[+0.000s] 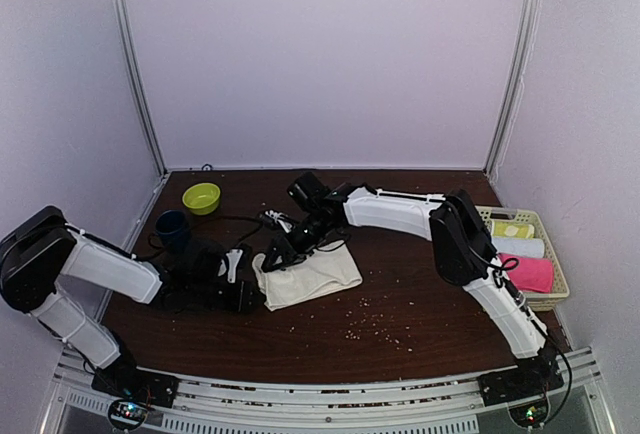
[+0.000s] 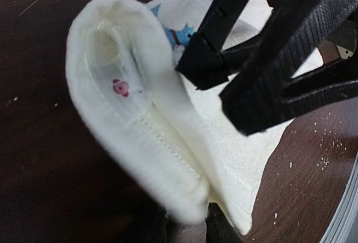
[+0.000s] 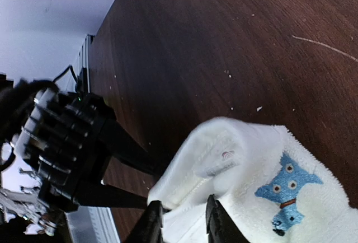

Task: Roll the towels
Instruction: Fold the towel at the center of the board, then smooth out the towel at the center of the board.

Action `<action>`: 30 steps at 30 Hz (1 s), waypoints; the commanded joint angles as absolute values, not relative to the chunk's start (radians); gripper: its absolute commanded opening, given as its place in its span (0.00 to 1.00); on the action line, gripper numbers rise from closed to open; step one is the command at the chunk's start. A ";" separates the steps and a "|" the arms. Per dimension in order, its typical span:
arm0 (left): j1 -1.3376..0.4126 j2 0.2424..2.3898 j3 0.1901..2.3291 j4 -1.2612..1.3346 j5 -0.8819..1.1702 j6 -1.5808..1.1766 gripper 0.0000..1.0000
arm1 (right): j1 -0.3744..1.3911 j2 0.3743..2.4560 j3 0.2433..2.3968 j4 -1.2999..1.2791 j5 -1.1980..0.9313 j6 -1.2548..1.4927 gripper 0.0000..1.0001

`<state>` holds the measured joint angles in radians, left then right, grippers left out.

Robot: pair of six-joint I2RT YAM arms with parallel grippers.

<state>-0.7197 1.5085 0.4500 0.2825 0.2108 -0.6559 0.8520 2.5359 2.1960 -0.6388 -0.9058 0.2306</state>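
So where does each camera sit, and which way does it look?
Top external: above and behind, looking down at the table; both arms show.
Left wrist: on the left arm, facing the cream towel; own fingertips, right pincer.
Right wrist: on the right arm, facing the towel's blue mark; own fingertips, left pincer.
Shared: both wrists see the towel's fold.

The near half of the tabletop (image 1: 420,354) lay open from the cream towel (image 1: 312,276) across to the basket (image 1: 548,301) at the right edge, with only crumbs on it. The towel's left end was crowded, since the left pincer (image 1: 253,295) and right pincer (image 1: 278,257) met there, just beside each other. The right arm (image 1: 395,209) barred the approach from behind. A green bowl (image 1: 201,197) and blue cup (image 1: 172,226) stood at back left.
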 commanded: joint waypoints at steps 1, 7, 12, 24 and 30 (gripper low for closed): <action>-0.718 1.384 0.384 0.205 0.160 -0.690 0.27 | 0.866 2.521 2.216 -0.578 -0.985 0.266 0.36; -0.719 1.116 0.406 0.017 0.031 -0.652 0.28 | 0.836 2.362 2.144 -0.668 -0.920 0.128 0.44; -0.708 1.113 0.491 0.034 0.048 -0.588 0.38 | 0.752 2.262 2.042 -0.692 -0.813 0.001 0.44; -0.704 1.665 0.861 0.128 0.281 -0.622 0.32 | 0.621 2.202 1.749 -0.665 -0.665 -0.143 0.41; -0.679 1.578 0.734 0.039 0.210 -0.636 0.30 | 0.623 2.217 1.695 -0.649 -0.654 -0.168 0.41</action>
